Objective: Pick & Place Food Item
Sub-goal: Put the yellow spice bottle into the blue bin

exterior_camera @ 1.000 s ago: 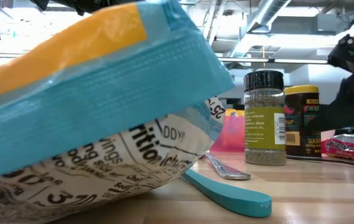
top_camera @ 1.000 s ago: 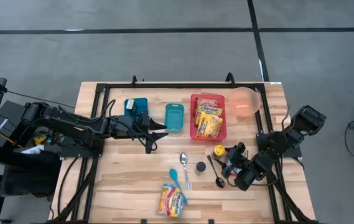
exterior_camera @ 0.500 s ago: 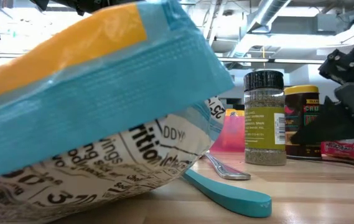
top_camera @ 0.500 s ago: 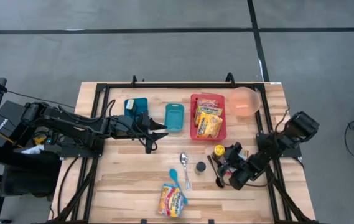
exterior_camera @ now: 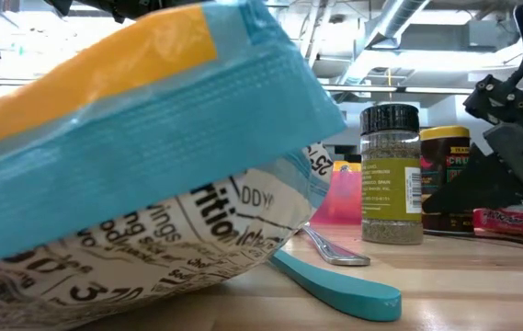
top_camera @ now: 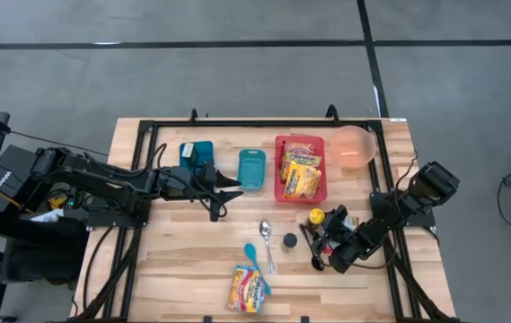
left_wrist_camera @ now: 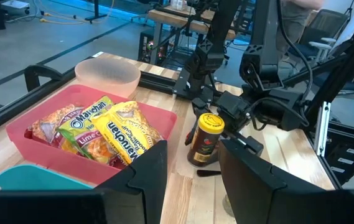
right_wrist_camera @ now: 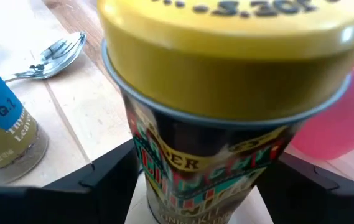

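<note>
Right gripper (top_camera: 324, 240) is advancing across the desk (top_camera: 192, 269) toward the yellow-lidded seasoning jar (top_camera: 316, 217), its wide-spread fingers (right_wrist_camera: 111, 165) now flanking the jar and beginning to narrow slightly around it.

Four cameras are covering one table from above, level and both wrists.
The high view is looking straight down; the low one is sitting against a noodle packet (exterior_camera: 142, 175); both wrist cameras are facing the yellow-lidded seasoning jar (right_wrist_camera: 226, 93), the right one very close.

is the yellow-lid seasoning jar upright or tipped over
Upright. The seasoning jar stands on its base with its yellow lid on top, between the right hand's open fingers.
</note>
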Tool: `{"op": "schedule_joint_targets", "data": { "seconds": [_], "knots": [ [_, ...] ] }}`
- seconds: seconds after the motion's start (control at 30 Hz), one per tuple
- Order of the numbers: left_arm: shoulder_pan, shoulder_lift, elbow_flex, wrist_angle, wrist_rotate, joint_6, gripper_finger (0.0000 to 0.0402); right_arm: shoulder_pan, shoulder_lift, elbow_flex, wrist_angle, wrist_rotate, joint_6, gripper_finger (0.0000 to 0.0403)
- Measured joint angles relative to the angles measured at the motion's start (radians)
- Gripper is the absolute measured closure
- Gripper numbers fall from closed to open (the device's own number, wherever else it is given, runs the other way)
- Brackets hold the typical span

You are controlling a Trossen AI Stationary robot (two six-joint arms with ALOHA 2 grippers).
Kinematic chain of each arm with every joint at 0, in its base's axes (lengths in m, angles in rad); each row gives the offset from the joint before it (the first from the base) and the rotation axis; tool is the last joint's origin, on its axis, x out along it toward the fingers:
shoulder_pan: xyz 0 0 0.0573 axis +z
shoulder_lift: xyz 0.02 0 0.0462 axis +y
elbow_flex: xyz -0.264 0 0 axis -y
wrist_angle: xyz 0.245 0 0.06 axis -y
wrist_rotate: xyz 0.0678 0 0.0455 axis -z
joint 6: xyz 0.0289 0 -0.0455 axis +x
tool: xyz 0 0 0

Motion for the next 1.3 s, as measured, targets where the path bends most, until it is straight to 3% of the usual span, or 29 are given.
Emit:
{"op": "schedule_joint_targets", "data": {
  "seconds": [0.6, 0.83, 1.1, 1.3],
  "knots": [
    [0.0, 0.0, 0.0, 0.0, 0.0, 0.0, 0.0262, -0.005, 0.0, 0.0, 0.007, -0.004, 0.003, 0.0185],
    [0.0, 0.0, 0.0, 0.0, 0.0, 0.0, 0.0262, -0.005, 0.0, 0.0, 0.007, -0.006, 0.003, 0.0172],
    [0.0, 0.0, 0.0, 0.0, 0.0, 0.0, 0.0262, -0.005, 0.0, 0.0, 0.007, -0.005, 0.003, 0.0195],
    [0.0, 0.0, 0.0, 0.0, 0.0, 0.0, 0.0262, -0.005, 0.0, 0.0, 0.009, -0.006, 0.003, 0.0178]
  ]
}}
